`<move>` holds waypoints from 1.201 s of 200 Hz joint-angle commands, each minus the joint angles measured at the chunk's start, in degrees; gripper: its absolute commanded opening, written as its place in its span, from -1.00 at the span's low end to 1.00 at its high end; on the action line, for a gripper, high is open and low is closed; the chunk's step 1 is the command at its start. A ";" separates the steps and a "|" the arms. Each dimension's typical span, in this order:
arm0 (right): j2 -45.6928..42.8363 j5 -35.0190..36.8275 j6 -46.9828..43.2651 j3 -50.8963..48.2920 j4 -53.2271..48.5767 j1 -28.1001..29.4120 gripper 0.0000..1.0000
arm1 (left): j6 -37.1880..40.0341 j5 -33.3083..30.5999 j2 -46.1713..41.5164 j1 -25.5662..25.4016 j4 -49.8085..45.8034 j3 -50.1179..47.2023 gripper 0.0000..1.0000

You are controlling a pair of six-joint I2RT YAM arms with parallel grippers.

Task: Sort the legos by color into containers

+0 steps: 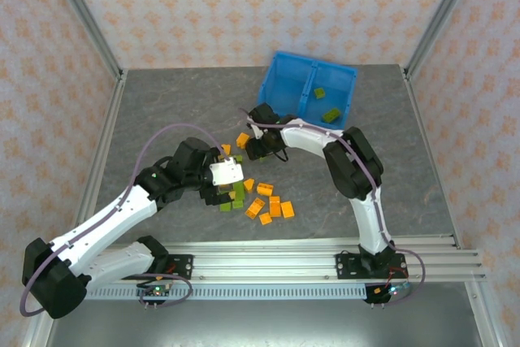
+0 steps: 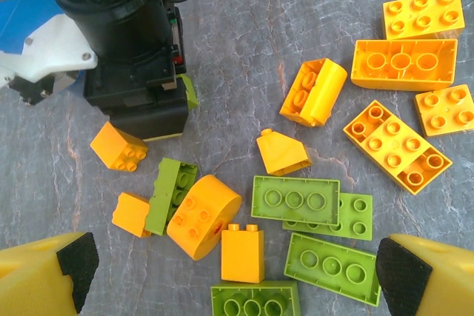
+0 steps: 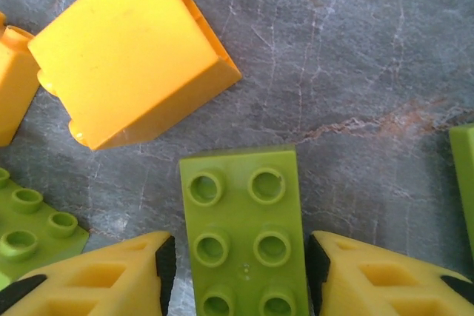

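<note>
- Sorting has barely begun: two green bricks (image 1: 331,114) lie in the right half of the blue bin (image 1: 280,79), upper right of the overhead view. I see none in its left half.
- The pile (image 1: 264,201) at frame centre is left to sort. The left wrist view shows ten orange bricks (image 2: 402,64) and five green.
- The left gripper (image 2: 235,266) hangs wide open over the pile.
- The right gripper (image 3: 241,271) straddles a sixth green brick (image 3: 248,212). I cannot tell whether it is pinched.

light: bright, even, from above | shadows: soft, thin under legos (image 2: 295,199) | focus: sharp throughout
</note>
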 commanded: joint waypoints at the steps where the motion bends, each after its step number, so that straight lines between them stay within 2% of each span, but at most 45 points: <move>1: 2.90 5.96 -1.34 2.06 -4.40 1.79 0.09 | -0.90 -0.64 -0.98 0.58 0.35 1.07 0.99; 20: 4.98 9.16 -1.64 3.80 -6.30 2.26 0.06 | -0.88 -0.41 -1.16 0.53 0.30 1.14 0.99; 47: 4.90 11.56 -0.10 3.42 -5.62 2.46 -0.32 | -0.66 0.40 -1.32 0.58 0.36 1.12 0.99; 55: 3.72 11.91 0.82 2.77 -4.84 2.46 -0.37 | -0.67 0.63 -1.41 0.56 0.44 1.06 0.99; 91: -7.36 10.80 4.95 -2.80 1.38 2.46 -0.42 | -1.39 1.35 -2.01 0.58 1.54 0.93 0.99; 122: -17.62 10.57 8.05 -6.75 5.54 1.90 -0.44 | -7.56 2.11 -4.41 0.58 6.18 0.96 0.99; 143: -22.66 13.19 10.78 -7.91 5.97 0.17 -0.45 | -9.12 4.13 -6.75 0.58 8.95 0.00 0.99; 166: -27.09 20.11 13.09 -8.45 5.93 -2.69 -0.46 | -11.14 5.92 -10.21 0.56 13.62 -2.03 0.99; 192: -28.00 25.59 15.73 -5.95 3.36 -9.44 -0.47 | -12.08 7.42 -13.08 0.58 17.30 -3.91 0.99; 240: -16.07 25.80 16.83 6.68 -3.33 -21.13 -0.48 | -12.27 8.62 -14.19 0.58 18.47 -4.53 0.99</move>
